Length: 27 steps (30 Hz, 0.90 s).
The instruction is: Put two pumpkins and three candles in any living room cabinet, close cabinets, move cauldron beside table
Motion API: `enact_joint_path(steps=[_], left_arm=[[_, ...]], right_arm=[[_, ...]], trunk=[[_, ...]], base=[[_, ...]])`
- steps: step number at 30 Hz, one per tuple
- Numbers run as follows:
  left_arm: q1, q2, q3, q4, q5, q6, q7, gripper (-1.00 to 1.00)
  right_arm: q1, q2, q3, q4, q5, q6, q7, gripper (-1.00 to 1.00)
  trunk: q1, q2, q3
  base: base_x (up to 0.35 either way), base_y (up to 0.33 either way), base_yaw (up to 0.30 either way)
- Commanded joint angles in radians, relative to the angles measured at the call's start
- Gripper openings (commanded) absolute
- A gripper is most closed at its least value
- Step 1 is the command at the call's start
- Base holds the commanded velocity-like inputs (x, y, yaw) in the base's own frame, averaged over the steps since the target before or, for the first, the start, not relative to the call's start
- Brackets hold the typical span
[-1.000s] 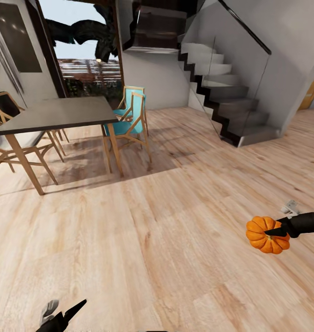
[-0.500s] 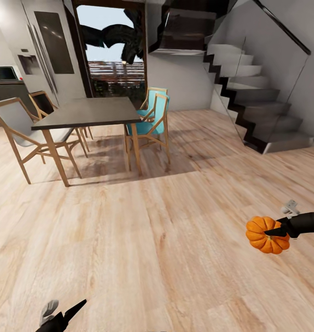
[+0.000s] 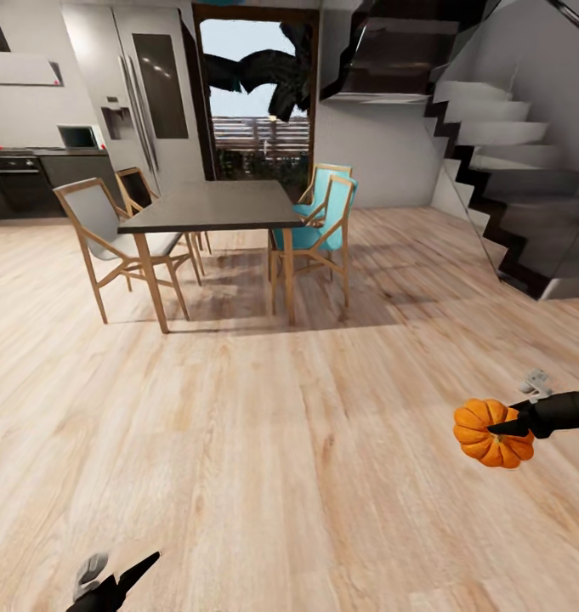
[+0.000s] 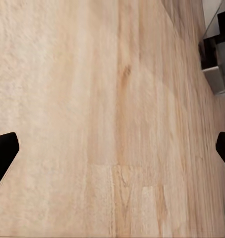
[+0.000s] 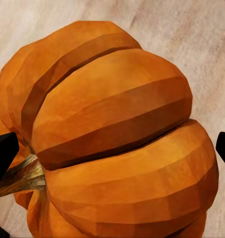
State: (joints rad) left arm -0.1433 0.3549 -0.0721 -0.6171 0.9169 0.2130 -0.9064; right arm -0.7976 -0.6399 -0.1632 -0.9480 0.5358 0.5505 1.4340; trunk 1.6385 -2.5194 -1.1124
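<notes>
We face a wide wooden floor [image 3: 263, 442]. At about eleven o'clock in the head view stands the dark-topped dining table [image 3: 208, 206] with wooden legs, grey chairs [image 3: 98, 221] on its left side at ten and teal chairs [image 3: 323, 208] beside it at twelve. The staircase [image 3: 510, 178] climbs at two o'clock. This is not the grey glass-topped table the task means, and we see kitchen cabinets but no cauldron from here.

Our own load sits at four o'clock: the pumpkin [image 3: 493, 433], held clear of the floor by the right gripper [image 3: 512, 425], whose jaws are closed around it. In the right wrist view the pumpkin [image 5: 117, 134] bulges between the two fingertips, its stem [image 5: 21, 176] close against one of them.

We judge it light, rigid and fairly smooth. The ribs give the fingers grooves to seat in, so a hold across the belly suits it better than one on the thin stem. It could roll once set down.

The left gripper [image 3: 119, 578] hangs at seven o'clock, jaws spread wide and empty over bare boards in its wrist view.
</notes>
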Motion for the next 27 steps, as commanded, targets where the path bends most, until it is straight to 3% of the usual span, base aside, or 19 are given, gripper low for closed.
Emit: enact_joint_path(steps=[1,27], left_arm=[[-0.001,0.001,-0.005,0.0,0.011,0.009,-0.002,1.0],[-0.001,0.001,-0.005,0.0,0.011,0.009,-0.002,1.0]], right_arm=[[-0.001,0.0,-0.002,-0.001,0.006,0.011,0.008,-1.0],[0.0,0.0,-0.002,0.0,0.006,0.009,0.008,-1.0]], trunk=[[0.0,0.0,0.0],[0.0,0.0,0.011]], base=[[0.0,0.0,0.287],[0.0,0.0,0.287]])
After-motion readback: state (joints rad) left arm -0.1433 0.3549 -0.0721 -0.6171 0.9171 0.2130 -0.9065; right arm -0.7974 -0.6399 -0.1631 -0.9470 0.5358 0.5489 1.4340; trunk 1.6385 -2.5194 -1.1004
